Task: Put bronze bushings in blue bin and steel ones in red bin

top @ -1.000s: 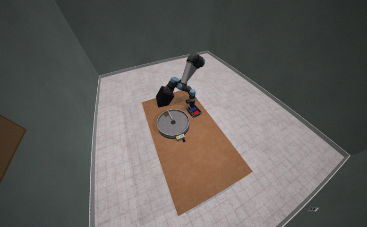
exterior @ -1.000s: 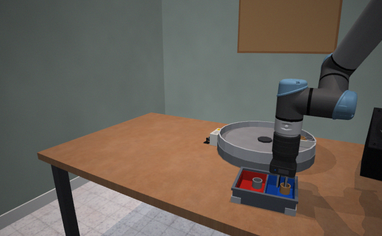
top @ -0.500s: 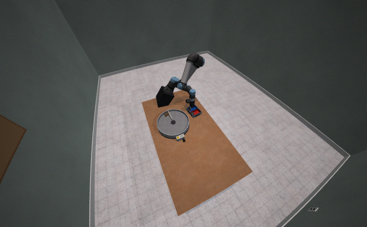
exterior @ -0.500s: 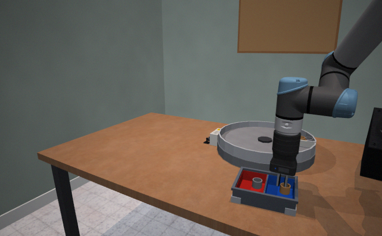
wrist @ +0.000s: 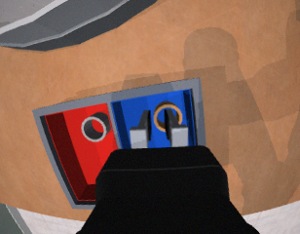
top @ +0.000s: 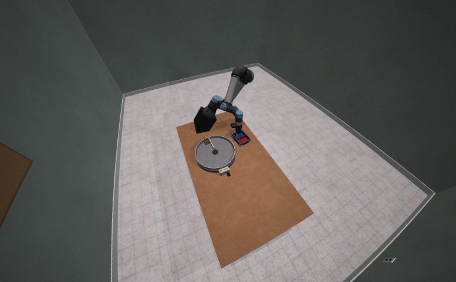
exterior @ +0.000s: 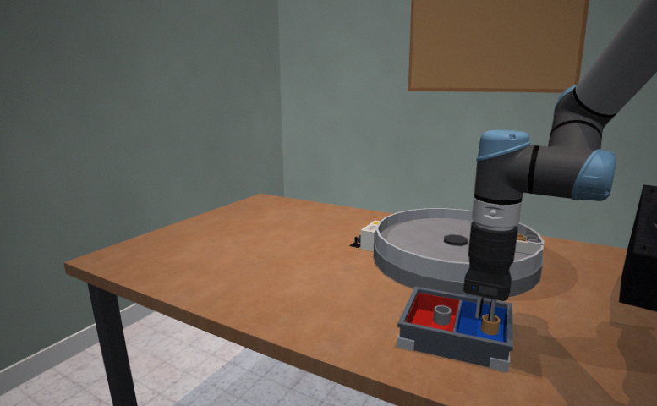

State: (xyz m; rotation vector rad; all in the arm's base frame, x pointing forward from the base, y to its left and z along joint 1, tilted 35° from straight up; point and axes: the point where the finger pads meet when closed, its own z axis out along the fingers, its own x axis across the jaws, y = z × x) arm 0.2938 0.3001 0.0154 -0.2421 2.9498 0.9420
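A bronze bushing (exterior: 490,327) (wrist: 156,119) stands upright in the blue bin (exterior: 468,324) (wrist: 131,108). A steel bushing (exterior: 441,317) (wrist: 84,131) stands in the red bin (exterior: 420,319) (wrist: 74,146). My gripper (exterior: 484,315) (wrist: 157,119) points down over the blue bin with its fingers part open. Nothing is clamped between them; one finger overlaps the bronze bushing's ring in the wrist view, and whether it reaches inside cannot be told. On the turntable (top: 219,162) (exterior: 422,228), several small bushings (top: 206,141) lie by the rim; the exterior view shows bronze and steel ones, partly hidden.
A pale bar (top: 210,143) crosses the turntable from hub to rim beside the bushings. The turntable's raised wall stands close behind the bins. A white box (top: 224,170) (exterior: 369,236) sits at its side. The black robot base (top: 203,120) (exterior: 648,261) stands at the table's end.
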